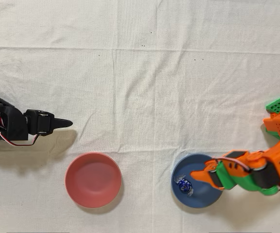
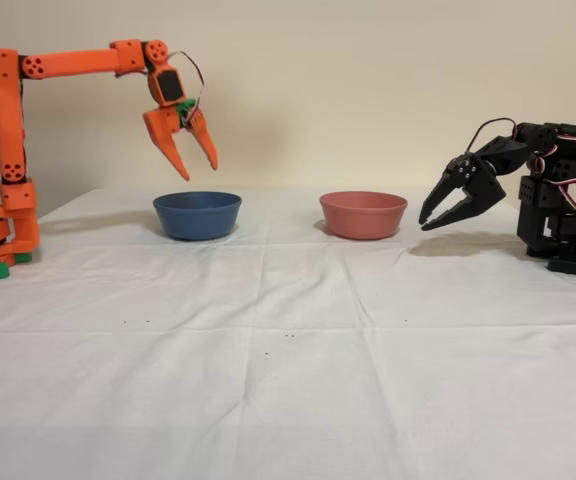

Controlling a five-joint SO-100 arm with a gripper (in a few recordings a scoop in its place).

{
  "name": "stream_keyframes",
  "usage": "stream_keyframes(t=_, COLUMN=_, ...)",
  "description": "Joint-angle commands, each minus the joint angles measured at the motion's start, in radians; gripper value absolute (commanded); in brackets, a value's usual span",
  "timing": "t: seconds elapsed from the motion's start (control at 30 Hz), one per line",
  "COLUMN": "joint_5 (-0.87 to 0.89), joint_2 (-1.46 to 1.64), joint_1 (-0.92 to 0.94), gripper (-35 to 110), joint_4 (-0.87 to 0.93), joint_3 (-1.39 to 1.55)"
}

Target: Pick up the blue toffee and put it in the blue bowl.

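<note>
Already placed: the blue toffee (image 1: 183, 185) lies inside the blue bowl (image 1: 201, 200), in the left half of it in the overhead view.
Gripper: the orange gripper (image 2: 190, 160) hangs above the bowl (image 2: 197, 215) in the fixed view, jaws apart and empty.
Key relation: the toffee is under the jaws and a little to the left of the fingertips in the overhead view; not touching.
Nearer arm: the orange arm (image 2: 68, 63); the black arm (image 2: 553, 195) is idle, well apart.
Long axis: the clear wrapper ends seem to run from upper left to lower right, but this is too small to be sure.
Task stage: I judge the drop is done; only the retreat remains.
Other bowl: the pinkish-red bowl (image 1: 93, 180) holds nothing.
</note>
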Motion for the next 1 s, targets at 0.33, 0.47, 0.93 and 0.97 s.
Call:
stream_keyframes(t=0.33, joint_5=-0.129, joint_2=0.634, joint_1=0.265, gripper=0, joint_4=-0.104, joint_3=0.347)
stream_keyframes(t=0.47, joint_5=-0.127, joint_2=0.801, joint_1=0.344, gripper=0, joint_4=-0.204, joint_3=0.531)
stream_keyframes(t=0.93, joint_5=-0.115, joint_2=1.378, joint_1=0.407, gripper=2, joint_4=-0.486, joint_3=1.154)
stream_keyframes(t=0.97, joint_5=-0.106, joint_2=1.402, joint_1=0.403, gripper=3, joint_4=-0.488, joint_3=1.183)
